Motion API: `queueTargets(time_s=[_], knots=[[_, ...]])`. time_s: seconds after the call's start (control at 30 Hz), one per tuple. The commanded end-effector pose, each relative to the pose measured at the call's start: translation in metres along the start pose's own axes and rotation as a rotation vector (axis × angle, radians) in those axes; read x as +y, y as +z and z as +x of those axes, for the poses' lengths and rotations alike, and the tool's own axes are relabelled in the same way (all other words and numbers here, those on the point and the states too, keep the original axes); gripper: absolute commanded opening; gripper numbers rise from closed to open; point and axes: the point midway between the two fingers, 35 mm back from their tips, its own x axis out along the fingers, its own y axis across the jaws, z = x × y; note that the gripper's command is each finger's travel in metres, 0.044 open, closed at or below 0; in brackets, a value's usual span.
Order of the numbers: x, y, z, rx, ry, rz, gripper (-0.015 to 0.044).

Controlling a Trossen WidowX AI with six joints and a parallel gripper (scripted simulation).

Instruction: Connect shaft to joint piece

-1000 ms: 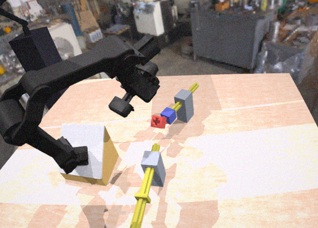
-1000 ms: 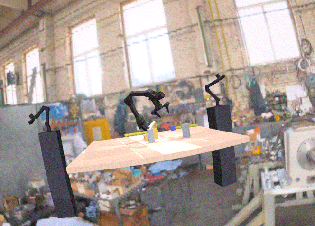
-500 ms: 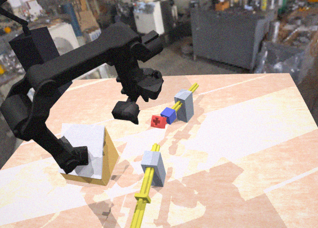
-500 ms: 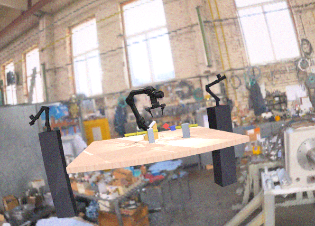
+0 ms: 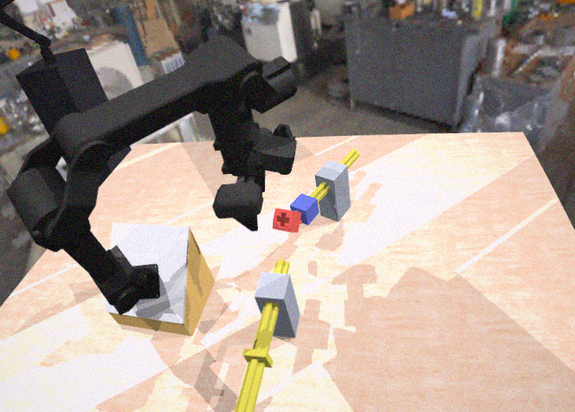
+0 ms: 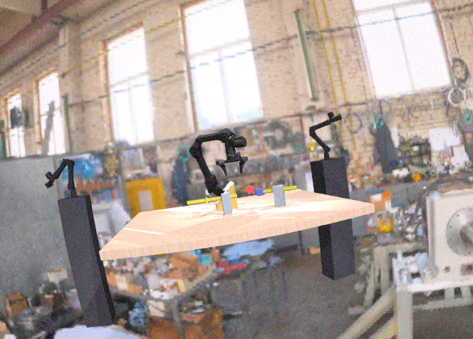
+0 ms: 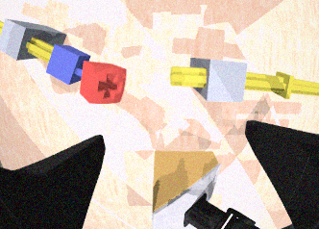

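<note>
The red joint piece [image 5: 293, 226] [image 6: 248, 189] [image 7: 90, 84] hangs tilted beside the blue piece [image 5: 304, 209] [image 6: 258, 191] [image 7: 67, 64] on the end of the first yellow shaft [image 5: 351, 157] [image 6: 290, 187] [image 7: 42, 49]. In the wrist view its cross-shaped opening faces largely toward the camera, not squarely along the second yellow shaft [image 5: 264, 330] [image 6: 205, 200] [image 7: 259, 81]. That shaft passes through its grey block [image 5: 273, 288] [image 6: 226, 202] [image 7: 228, 80]; its tip is apart from the red piece. My gripper [image 6: 234, 173] [image 7: 177, 137] is open and empty, above the parts.
The first shaft's grey block [image 5: 335, 191] [image 6: 279, 196] [image 7: 13, 40] stands toward the back. A collar [image 5: 257, 357] [image 7: 284, 85] sits on the second shaft. The arm's white and ochre base block [image 5: 200, 282] [image 7: 180, 172] stands beside the second shaft's block.
</note>
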Motion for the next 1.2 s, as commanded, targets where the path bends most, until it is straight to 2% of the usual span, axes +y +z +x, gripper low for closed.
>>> queueTargets(time_s=[0.0, 1.17], knots=[[0.000, 0.000, 0.005, 0.011, -0.024, -0.104, 0.0440], [0.004, -0.001, 0.041, 0.161, -0.131, -1.201, 0.0440]])
